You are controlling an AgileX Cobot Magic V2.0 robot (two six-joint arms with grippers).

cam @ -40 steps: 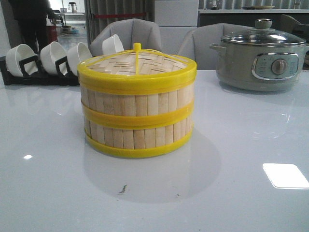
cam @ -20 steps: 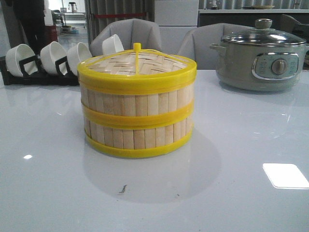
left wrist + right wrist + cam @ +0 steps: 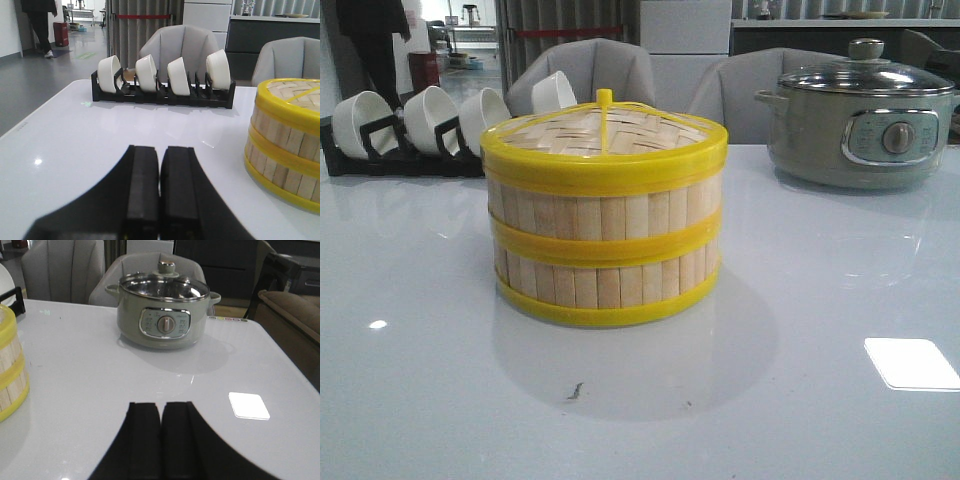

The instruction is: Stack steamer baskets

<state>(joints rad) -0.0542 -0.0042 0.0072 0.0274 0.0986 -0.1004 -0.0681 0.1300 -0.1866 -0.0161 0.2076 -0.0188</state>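
Observation:
Two steamer baskets [image 3: 605,250] stand stacked one on the other in the middle of the white table, with the woven-bamboo lid [image 3: 605,135] on top. The stack also shows in the left wrist view [image 3: 285,140] and partly in the right wrist view [image 3: 11,370]. My left gripper [image 3: 160,150] is shut and empty, low over the table, apart from the stack. My right gripper [image 3: 161,406] is shut and empty, also apart from it. Neither gripper shows in the front view.
A black rack with white bowls [image 3: 415,125] stands at the back left, also in the left wrist view [image 3: 162,82]. A grey-green electric pot with a glass lid [image 3: 860,115] stands at the back right, also in the right wrist view [image 3: 162,315]. Grey chairs stand behind the table.
The stack and both grippers have not moved. Only a person in the far background has shifted.

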